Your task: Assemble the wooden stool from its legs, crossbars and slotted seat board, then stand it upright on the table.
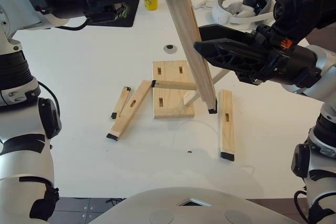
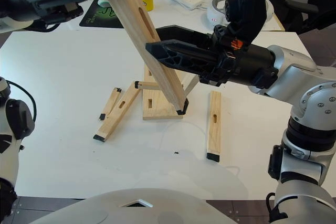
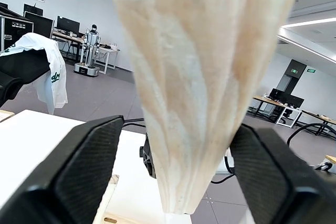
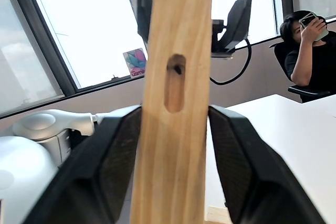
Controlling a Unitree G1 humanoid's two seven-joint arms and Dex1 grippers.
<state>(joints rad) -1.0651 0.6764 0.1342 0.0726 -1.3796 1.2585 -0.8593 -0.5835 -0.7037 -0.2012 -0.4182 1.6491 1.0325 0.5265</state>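
the leg (image 1: 180, 9) is off the table (image 1: 79, 77) at its upper end and steeply tilted. its long axis runs from high on the robot's left and far side down to its black-capped foot, which sits at the near right corner of the seat (image 1: 176, 109). the left hand (image 3: 178, 145) has the bare top end, its two fingers (image 3: 79, 177) pressed to either side of the wood. the right hand (image 4: 176, 116) comes in from the robot's right at about mid-length, just below the leg's slot, and its fingers (image 4: 115, 156) look pinched on the leg's two edges. the seat lies flat in the middle of the table with its slots facing up. a crossbar (image 1: 173, 84) lies across it and meets the leg near the foot; i cannot tell whether it is plugged into the leg or only touching it. my read is that the move turns on the leg's ends. the capped end is down by the seat and the bare end is up in the left hand, so the leg probably has to be turned or re-angled before anything mates with a seat slot. the right hand, lower on the leg and nearer the seat, is better placed to steer the foot, while the left hand sets the tilt. a loose leg (image 1: 226, 124) lies just right of the seat, and a slotted leg (image 1: 130, 109) and short bar (image 1: 121, 102) lie to its left, well apart from both hands.
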